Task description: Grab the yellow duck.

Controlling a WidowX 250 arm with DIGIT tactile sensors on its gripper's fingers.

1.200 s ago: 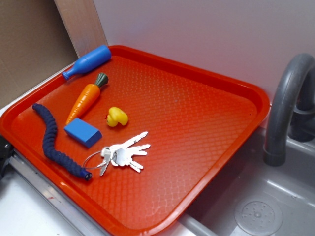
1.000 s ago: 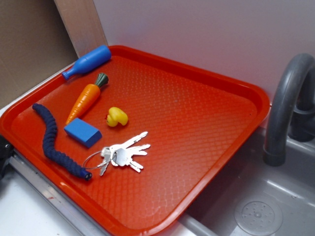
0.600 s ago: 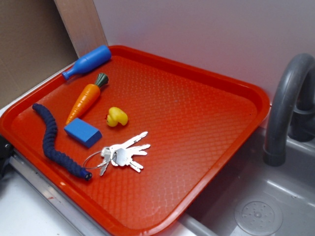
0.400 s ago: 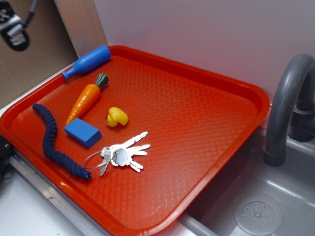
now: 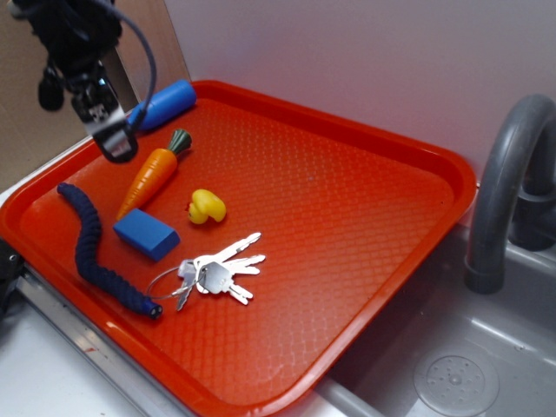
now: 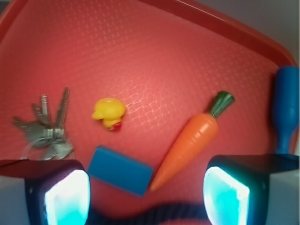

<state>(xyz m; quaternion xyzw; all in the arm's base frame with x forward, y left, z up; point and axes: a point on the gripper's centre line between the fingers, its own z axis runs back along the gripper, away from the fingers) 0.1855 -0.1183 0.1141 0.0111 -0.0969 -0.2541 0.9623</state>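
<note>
The yellow duck (image 5: 207, 207) is small and round with a red-orange beak, and it stands on the red tray (image 5: 365, 217) left of centre. In the wrist view the yellow duck (image 6: 109, 111) lies ahead of the jaws, left of the midline and well clear of them. My gripper (image 5: 110, 142) hangs above the tray's back left part, left of the carrot's leafy end and up-left of the duck. The wrist view shows my gripper (image 6: 147, 197) open, with nothing between its glowing pads (image 6: 68, 197).
An orange toy carrot (image 5: 152, 178), a blue block (image 5: 146, 233), a bunch of keys (image 5: 213, 271), a dark blue rope (image 5: 91, 252) and a blue bottle (image 5: 161, 106) surround the duck. A grey faucet (image 5: 504, 182) and sink (image 5: 452, 373) lie to the right.
My arm has come into view from the upper left and dropped down over the tray's back left part. The duck and the other objects have not moved.
</note>
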